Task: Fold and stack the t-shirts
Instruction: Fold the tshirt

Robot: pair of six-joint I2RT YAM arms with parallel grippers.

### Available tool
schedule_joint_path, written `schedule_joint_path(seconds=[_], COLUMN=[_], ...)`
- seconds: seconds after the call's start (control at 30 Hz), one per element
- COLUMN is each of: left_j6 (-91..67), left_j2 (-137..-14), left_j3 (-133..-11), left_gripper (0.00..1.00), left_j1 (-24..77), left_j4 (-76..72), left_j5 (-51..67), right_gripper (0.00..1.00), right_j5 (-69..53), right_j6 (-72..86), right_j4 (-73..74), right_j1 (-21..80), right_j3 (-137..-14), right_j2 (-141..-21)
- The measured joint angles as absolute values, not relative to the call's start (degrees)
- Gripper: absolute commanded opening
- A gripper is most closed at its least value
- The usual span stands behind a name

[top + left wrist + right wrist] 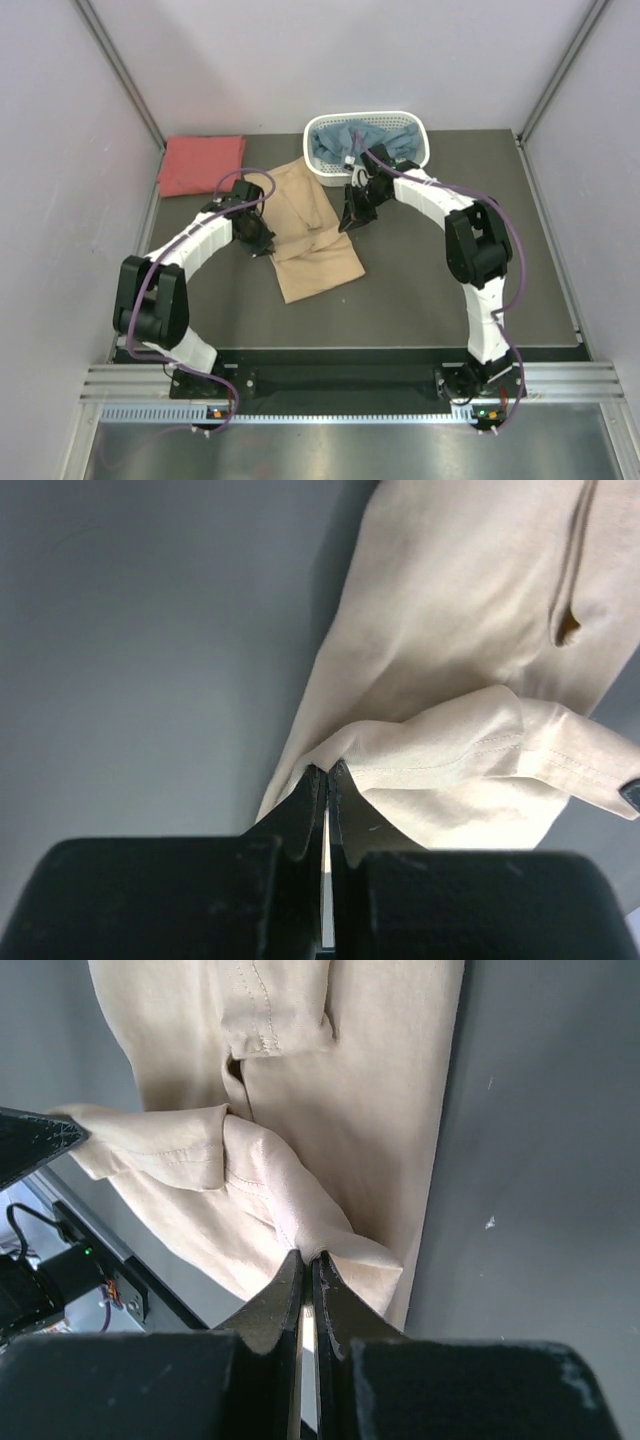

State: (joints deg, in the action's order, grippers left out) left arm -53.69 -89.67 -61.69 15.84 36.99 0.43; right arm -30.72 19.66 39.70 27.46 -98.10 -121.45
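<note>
The tan t-shirt [305, 230] lies partly folded in the middle of the dark table. My left gripper [262, 240] is shut on its left edge; the left wrist view shows the jaws [327, 772] pinching a fold of tan cloth [450, 660]. My right gripper [350, 215] is shut on its right edge; the right wrist view shows the jaws [308, 1257] pinching tan cloth [330, 1080]. The coral-red t-shirt [200, 163] lies folded at the back left. The dusty blue t-shirt [365, 142] sits crumpled in the basket.
A white lattice basket [418, 130] stands at the back centre, just behind the right gripper. Grey walls close in the table on the left, back and right. Bare dark tabletop [450, 300] lies to the right of the tan shirt.
</note>
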Motion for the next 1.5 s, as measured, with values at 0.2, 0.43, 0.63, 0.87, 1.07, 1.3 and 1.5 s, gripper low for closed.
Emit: schedule_joint_path(seconds=[0.2,0.43,0.63,0.87,1.07,1.3,1.5], left_j6=[-52.3,-51.3,-51.0,-50.5,-48.9,-46.0,-47.3], left_j2=[-93.1,-95.4,-95.5,-96.2,-96.1,-86.9,-72.1], left_j3=[-63.3,-64.7,-65.0,-65.3,-68.1,-66.5,-51.9], left_gripper=[0.0,0.0,0.0,0.41,0.64,0.64,0.63], left_j1=[14.9,14.7,14.3,13.9,13.1,12.8,15.3], left_j4=[36.9,36.9,37.1,37.9,41.1,44.3,42.9], left_j5=[2.6,4.1,4.1,2.8,0.4,1.3,9.4], right_gripper=[0.0,0.0,0.01,0.22,0.47,0.6,0.61], right_j5=[-31.2,-31.5,-32.6,-34.3,-32.1,-27.8,-31.2], right_j6=[20.0,20.1,20.1,20.5,18.8,13.5,12.9], right_j4=[39.5,39.5,39.4,40.0,42.5,44.7,40.8], right_j1=[27.2,26.1,25.3,25.2,24.6,23.8,23.8], right_j3=[-99.1,-99.1,-100.0,-103.6,-105.4,-95.6,-78.0], right_j2=[-122.8,-122.8,-124.2,-128.4,-128.4,-118.9,-108.1])
